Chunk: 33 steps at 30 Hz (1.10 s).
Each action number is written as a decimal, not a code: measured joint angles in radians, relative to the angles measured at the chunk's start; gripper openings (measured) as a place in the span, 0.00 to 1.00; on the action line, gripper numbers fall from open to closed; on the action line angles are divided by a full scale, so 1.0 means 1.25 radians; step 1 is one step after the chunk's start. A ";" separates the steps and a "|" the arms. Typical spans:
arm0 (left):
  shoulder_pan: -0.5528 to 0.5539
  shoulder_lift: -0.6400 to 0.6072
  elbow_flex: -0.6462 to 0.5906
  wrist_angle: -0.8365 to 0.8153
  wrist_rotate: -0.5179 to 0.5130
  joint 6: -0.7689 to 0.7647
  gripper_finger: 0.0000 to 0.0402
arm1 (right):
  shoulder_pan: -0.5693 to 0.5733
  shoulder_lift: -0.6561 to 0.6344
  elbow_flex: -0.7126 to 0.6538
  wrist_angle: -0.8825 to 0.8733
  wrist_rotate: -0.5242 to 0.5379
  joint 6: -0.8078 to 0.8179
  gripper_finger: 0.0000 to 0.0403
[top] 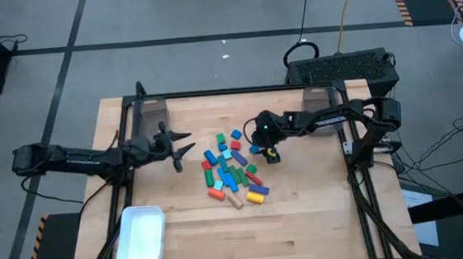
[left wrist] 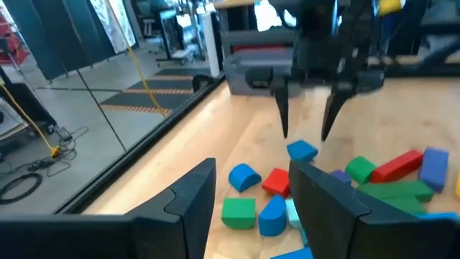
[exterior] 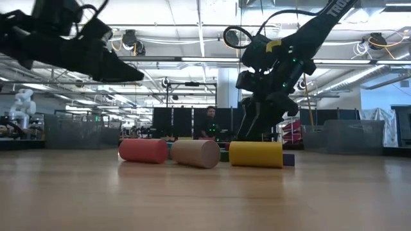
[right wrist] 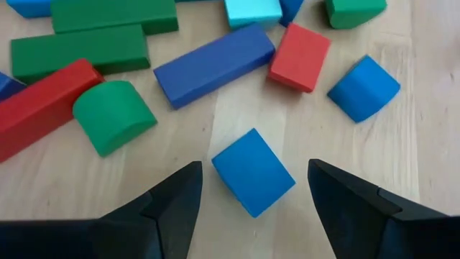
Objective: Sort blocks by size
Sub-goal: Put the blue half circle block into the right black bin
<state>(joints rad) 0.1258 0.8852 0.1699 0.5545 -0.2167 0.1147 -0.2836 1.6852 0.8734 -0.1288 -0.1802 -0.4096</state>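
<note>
Two arms flank the blocks [top: 233, 169] clustered mid-table [top: 305, 223]. At the pile's right edge the right gripper [right wrist: 251, 208] hangs with its fingers spread to either side of a small blue cube [right wrist: 253, 172], not gripping it. Left of the pile, the left gripper [top: 185, 146] hovers partly open, holding nothing.

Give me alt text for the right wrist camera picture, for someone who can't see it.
The right hand, open, hangs over a small blue block lying between its two dark fingers on a wooden table. Beyond it lie more blocks: a long blue bar, a red block, green bars.
</note>
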 joint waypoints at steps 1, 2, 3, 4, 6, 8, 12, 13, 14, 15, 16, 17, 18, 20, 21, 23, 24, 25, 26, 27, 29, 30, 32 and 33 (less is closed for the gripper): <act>0.004 0.024 0.007 0.013 0.009 0.007 0.45 | -0.001 0.004 0.000 0.004 -0.005 -0.003 0.60; 0.008 0.049 0.015 0.026 0.016 0.015 0.45 | -0.001 0.011 0.000 0.012 -0.007 -0.005 0.60; 0.011 0.073 0.021 0.046 0.021 0.019 0.45 | -0.001 0.017 0.000 0.016 -0.008 -0.005 0.60; 0.012 0.097 0.028 0.064 0.024 0.019 0.45 | -0.002 0.020 0.000 0.011 -0.008 -0.005 0.60; 0.015 0.145 0.044 0.094 0.024 0.020 0.45 | -0.004 0.024 0.000 0.018 -0.008 -0.005 0.60; 0.016 0.187 0.059 0.109 0.026 0.024 0.45 | -0.004 0.027 0.000 0.016 -0.008 -0.005 0.60; 0.022 0.274 0.103 0.114 0.049 0.022 0.45 | -0.005 0.043 0.000 0.017 -0.008 -0.026 0.60; 0.024 0.295 0.115 0.115 0.054 0.021 0.45 | -0.006 0.049 0.000 0.020 -0.008 -0.032 0.60; 0.026 0.316 0.124 0.115 0.057 0.020 0.45 | -0.008 0.056 0.000 0.022 -0.008 -0.036 0.60; 0.026 0.333 0.133 0.114 0.057 0.018 0.45 | -0.010 0.063 0.000 0.022 -0.008 -0.039 0.60; 0.026 0.351 0.143 0.113 0.058 0.018 0.45 | -0.013 0.071 0.000 0.021 -0.008 -0.042 0.60; 0.025 0.368 0.153 0.114 0.059 0.017 0.45 | -0.014 0.077 0.000 0.024 -0.014 -0.043 0.60; 0.025 0.381 0.160 0.115 0.061 0.011 0.45 | -0.014 0.080 0.000 0.027 -0.016 -0.043 0.60; 0.025 0.403 0.171 0.113 0.062 -0.006 0.45 | -0.017 0.087 0.000 0.032 -0.030 -0.042 0.60; 0.025 0.412 0.176 0.114 0.062 -0.017 0.45 | -0.017 0.088 0.000 0.034 -0.033 -0.040 0.59; 0.025 0.423 0.179 0.115 0.061 -0.024 0.45 | -0.017 0.089 0.000 0.034 -0.038 -0.040 0.59; 0.025 0.429 0.183 0.116 0.060 -0.024 0.45 | -0.017 0.089 0.001 0.035 -0.041 -0.035 0.58; 0.025 0.431 0.187 0.118 0.056 -0.024 0.45 | -0.017 0.089 0.001 0.036 -0.043 -0.027 0.57; 0.025 0.430 0.190 0.118 0.050 -0.024 0.45 | -0.017 0.089 0.001 0.035 -0.044 -0.020 0.56; 0.025 0.430 0.194 0.119 0.046 -0.024 0.45 | -0.017 0.089 0.001 0.035 -0.045 -0.016 0.54; 0.025 0.430 0.204 0.122 0.044 -0.024 0.45 | -0.017 0.089 0.001 0.035 -0.048 -0.004 0.49; 0.025 0.430 0.208 0.125 0.044 -0.024 0.45 | -0.017 0.089 0.001 0.034 -0.050 0.002 0.47; 0.025 0.430 0.214 0.140 0.044 -0.025 0.45 | -0.016 0.089 0.001 0.033 -0.051 0.008 0.43; 0.025 0.430 0.217 0.144 0.044 -0.024 0.45 | -0.016 0.089 0.001 0.033 -0.052 0.008 0.41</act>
<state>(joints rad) 0.1568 1.4223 0.4416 0.7350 -0.1619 0.0844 -0.3038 1.7958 0.8742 -0.0872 -0.2453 -0.3990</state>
